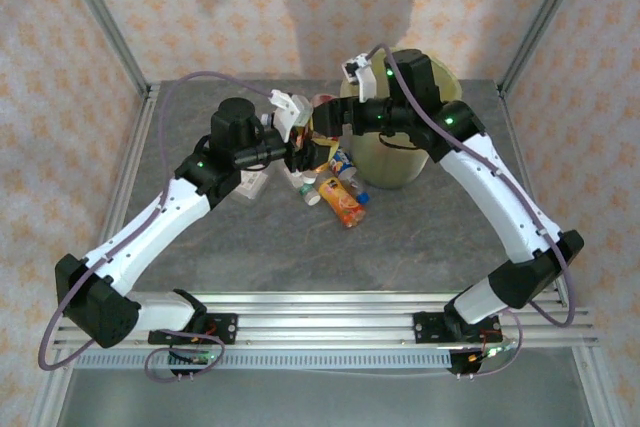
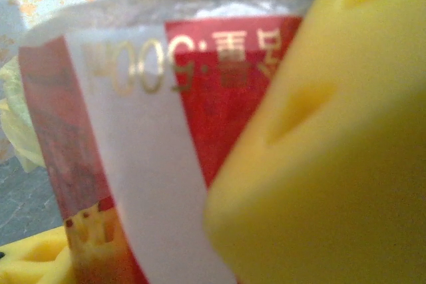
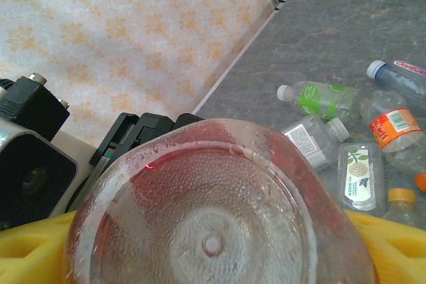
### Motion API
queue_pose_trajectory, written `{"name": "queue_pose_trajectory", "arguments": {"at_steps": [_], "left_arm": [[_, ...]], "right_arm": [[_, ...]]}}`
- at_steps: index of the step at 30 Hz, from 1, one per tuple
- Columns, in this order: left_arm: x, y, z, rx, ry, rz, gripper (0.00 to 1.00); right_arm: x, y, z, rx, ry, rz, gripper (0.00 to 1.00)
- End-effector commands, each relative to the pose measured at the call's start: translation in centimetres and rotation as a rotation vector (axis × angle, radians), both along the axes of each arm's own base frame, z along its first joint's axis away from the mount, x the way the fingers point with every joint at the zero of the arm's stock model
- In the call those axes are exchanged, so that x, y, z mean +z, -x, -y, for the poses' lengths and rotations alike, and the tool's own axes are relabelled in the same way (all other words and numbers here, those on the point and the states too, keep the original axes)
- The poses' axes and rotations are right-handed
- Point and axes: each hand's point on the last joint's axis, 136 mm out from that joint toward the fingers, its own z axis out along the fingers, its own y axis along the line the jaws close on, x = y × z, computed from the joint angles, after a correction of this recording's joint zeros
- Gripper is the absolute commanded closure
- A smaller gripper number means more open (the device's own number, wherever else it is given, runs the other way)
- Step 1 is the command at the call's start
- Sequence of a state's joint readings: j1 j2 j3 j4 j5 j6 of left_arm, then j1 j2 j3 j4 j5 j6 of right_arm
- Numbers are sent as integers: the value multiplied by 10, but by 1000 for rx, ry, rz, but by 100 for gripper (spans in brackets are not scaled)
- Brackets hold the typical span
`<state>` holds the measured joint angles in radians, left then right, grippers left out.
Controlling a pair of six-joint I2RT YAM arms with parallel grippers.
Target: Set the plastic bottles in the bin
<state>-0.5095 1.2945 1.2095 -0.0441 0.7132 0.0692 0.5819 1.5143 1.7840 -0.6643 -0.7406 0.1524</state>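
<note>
A clear plastic bottle with a red and white label hangs above the table, left of the bin. My left gripper is shut on it. In the left wrist view the label sits tight between the yellow pads. My right gripper comes in from the bin side. The bottle's dimpled base faces that wrist camera, with yellow pads against both sides. Several more plastic bottles lie in a heap on the table below.
Loose bottles on the grey table include a green-labelled one, an orange-labelled one and a white-labelled one. Another bottle lies under the left arm. Papered walls and metal frame posts close off the back and sides.
</note>
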Motion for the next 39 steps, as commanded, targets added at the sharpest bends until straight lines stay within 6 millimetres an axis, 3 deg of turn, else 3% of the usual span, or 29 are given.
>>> {"name": "queue_pose_trajectory", "arguments": {"at_steps": [1, 5, 11, 13, 15, 17, 21, 26, 34, 39], "left_arm": [[32, 27, 12, -138, 57, 80, 39], [36, 30, 9, -128, 59, 91, 39], [42, 20, 0, -35, 80, 93, 33], [43, 19, 0, -26, 79, 90, 24], [43, 18, -1, -18, 77, 85, 6], [44, 18, -3, -6, 75, 84, 0], [49, 21, -13, 46, 77, 98, 0], [56, 17, -43, 216, 77, 108, 0], [48, 8, -83, 453, 77, 86, 0], [35, -8, -117, 673, 50, 49, 0]], "right_arm": [[9, 4, -17, 82, -56, 32, 16], [7, 4, -19, 92, -61, 30, 21], [8, 5, -17, 82, -65, 46, 47], [9, 2, -13, 49, -53, 60, 50], [10, -1, -8, 15, -36, 81, 53], [12, -8, -1, -33, -6, 106, 56], [20, -27, 23, -183, 100, 187, 59], [42, -54, 63, -409, 242, 295, 63], [97, -92, 128, -766, 368, 461, 66], [108, -121, 160, -935, 465, 500, 65]]}}
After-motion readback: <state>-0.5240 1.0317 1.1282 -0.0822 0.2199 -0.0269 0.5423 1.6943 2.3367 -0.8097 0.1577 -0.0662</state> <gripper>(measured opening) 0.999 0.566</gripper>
